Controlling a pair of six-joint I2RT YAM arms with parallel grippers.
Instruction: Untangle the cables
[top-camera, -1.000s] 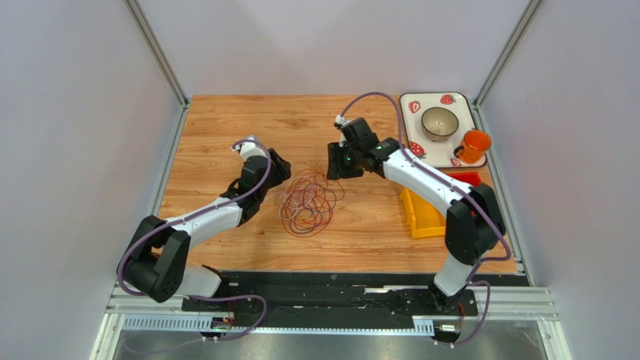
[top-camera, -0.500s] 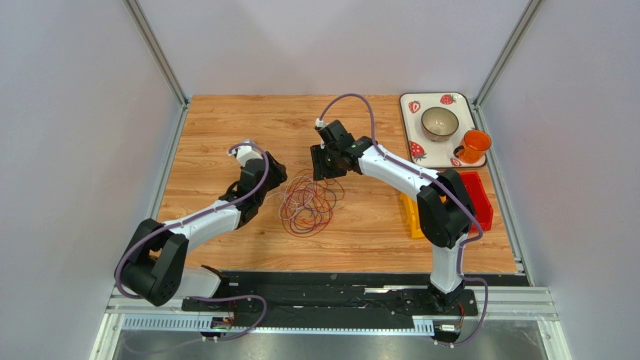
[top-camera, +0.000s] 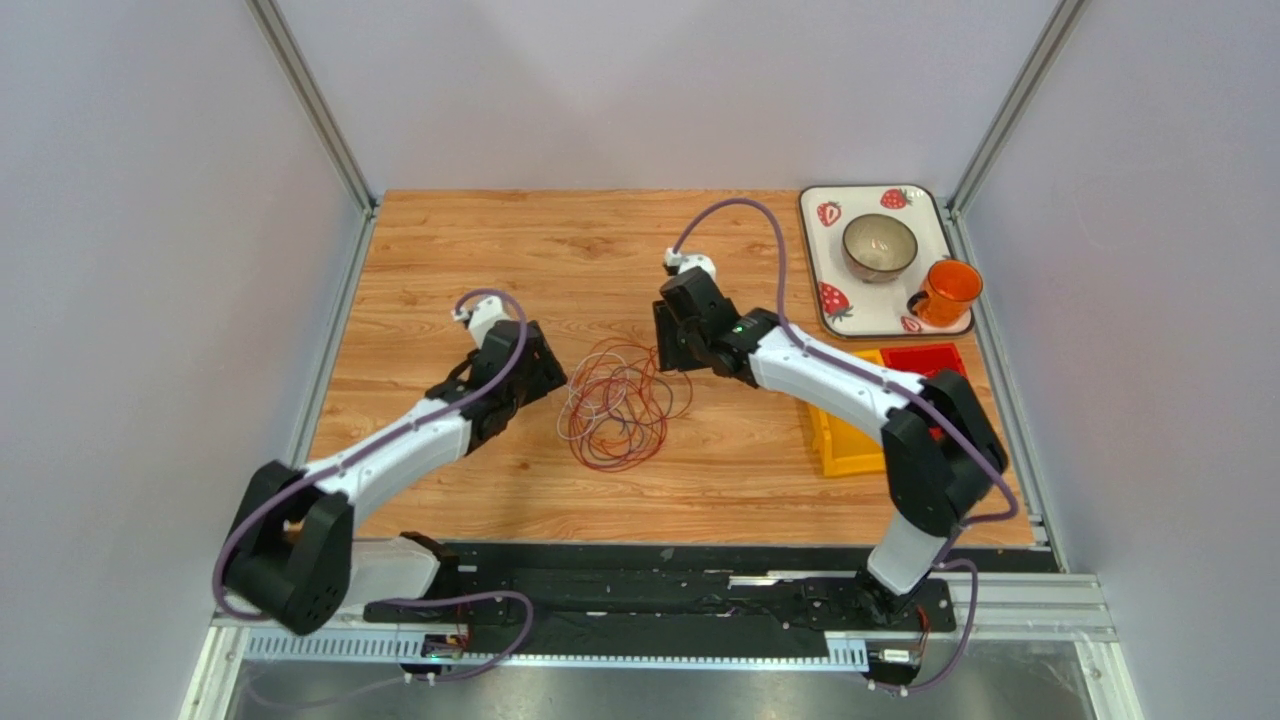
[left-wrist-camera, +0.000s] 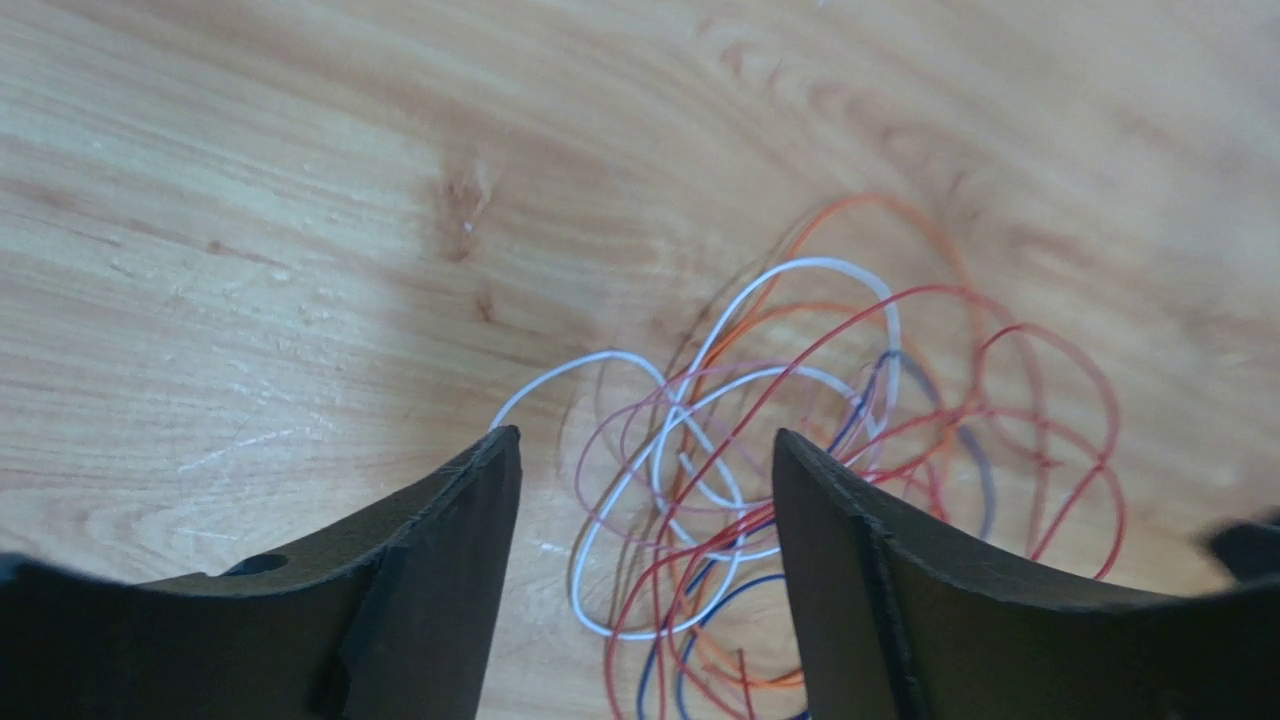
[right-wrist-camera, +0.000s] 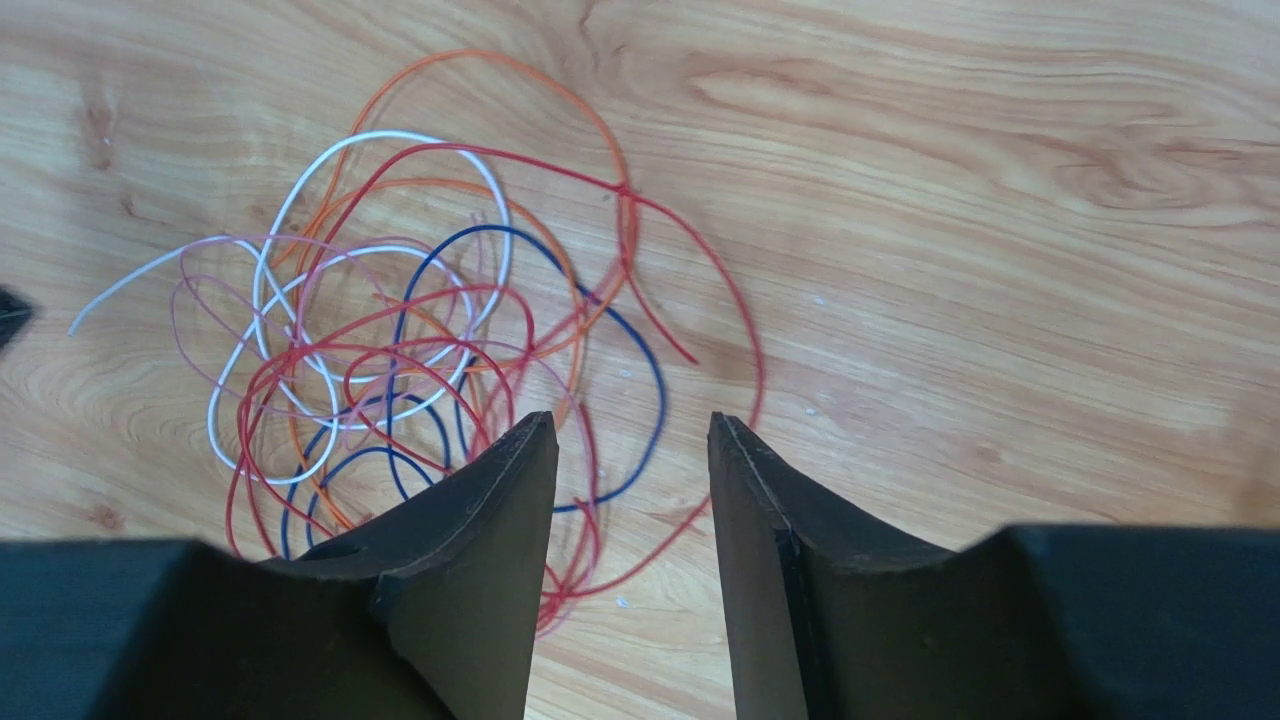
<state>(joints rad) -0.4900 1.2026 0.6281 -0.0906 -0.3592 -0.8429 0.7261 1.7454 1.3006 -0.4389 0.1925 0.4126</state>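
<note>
Smooth wood-grain table, thin glossy plastic-sheathed cables, glazed ceramic tray.

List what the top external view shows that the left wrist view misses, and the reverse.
Only top external: the whole left arm and right arm, a strawberry tray with a bowl on it, an orange cup at its edge, a yellow bin and a red bin. Only left wrist: a knot in the wood. Both: the tangled cables, the left gripper, jaws open near them, and the wooden table.
</note>
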